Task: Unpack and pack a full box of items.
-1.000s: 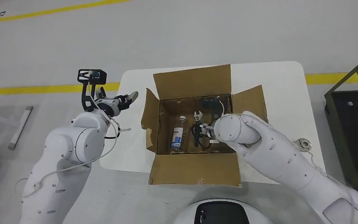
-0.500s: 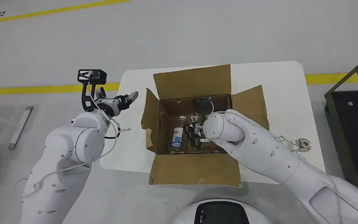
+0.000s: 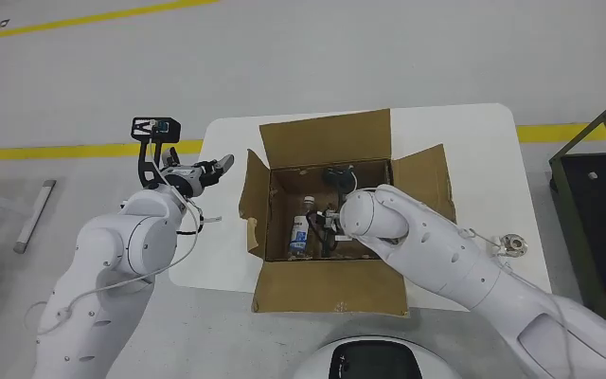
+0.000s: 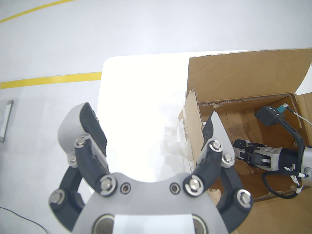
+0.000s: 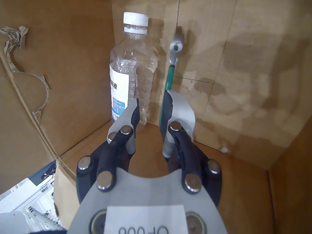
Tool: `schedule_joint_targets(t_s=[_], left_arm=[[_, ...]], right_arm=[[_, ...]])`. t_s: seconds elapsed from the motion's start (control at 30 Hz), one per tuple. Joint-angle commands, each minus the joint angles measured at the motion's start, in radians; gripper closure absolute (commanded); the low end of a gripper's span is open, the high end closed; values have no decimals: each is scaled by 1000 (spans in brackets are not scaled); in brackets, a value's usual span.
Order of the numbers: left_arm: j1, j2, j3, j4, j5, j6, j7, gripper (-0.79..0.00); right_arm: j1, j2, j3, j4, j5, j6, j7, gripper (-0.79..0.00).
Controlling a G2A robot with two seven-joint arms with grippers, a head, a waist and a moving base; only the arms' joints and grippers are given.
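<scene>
An open cardboard box (image 3: 327, 138) stands in the middle of the white table (image 3: 473, 133). Inside it lie a clear plastic bottle (image 3: 300, 230) (image 5: 131, 74) with a white cap and, close beside it, a green-handled wrench (image 5: 171, 71). My right gripper (image 5: 151, 98) (image 3: 327, 227) is down in the box, open, just short of the bottle's base. The wrench handle runs along the inner side of one finger (image 5: 168, 108). My left gripper (image 4: 149, 113) (image 3: 214, 169) hangs open and holds nothing, above the table's left part, outside the box's left flap.
A small round metal part (image 3: 512, 244) lies on the table right of the box. A dark green rack (image 3: 578, 204) stands past the table's right edge. Crumpled clear plastic (image 4: 171, 137) lies against the box's left wall. A grey bar (image 3: 33, 213) lies on the floor.
My right arm has shifted left inside the box, toward the bottle, and now covers the wrench head in the top view. The left arm has not moved.
</scene>
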Motion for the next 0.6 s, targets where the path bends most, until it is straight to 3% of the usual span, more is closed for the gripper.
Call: schedule_joint_targets(t_s=[0.0, 0.2, 0.27, 0.4, 0.57], left_arm=[[0, 0, 0, 0, 0, 0, 0, -785], [0, 0, 0, 0, 0, 0, 0, -785], [0, 0, 0, 0, 0, 0, 0, -785], [0, 0, 0, 0, 0, 0, 0, -785], [0, 0, 0, 0, 0, 0, 0, -785]], right_arm=[[-2, -1, 3, -3, -1, -2, 2, -252], [-19, 18, 64, -78, -13, -7, 26, -129], [-38, 38, 105, -140, -41, -1, 46, -3], [-120, 89, 241, -306, -77, -19, 110, 0], [-319, 162, 557, -563, -53, -123, 179, 0]])
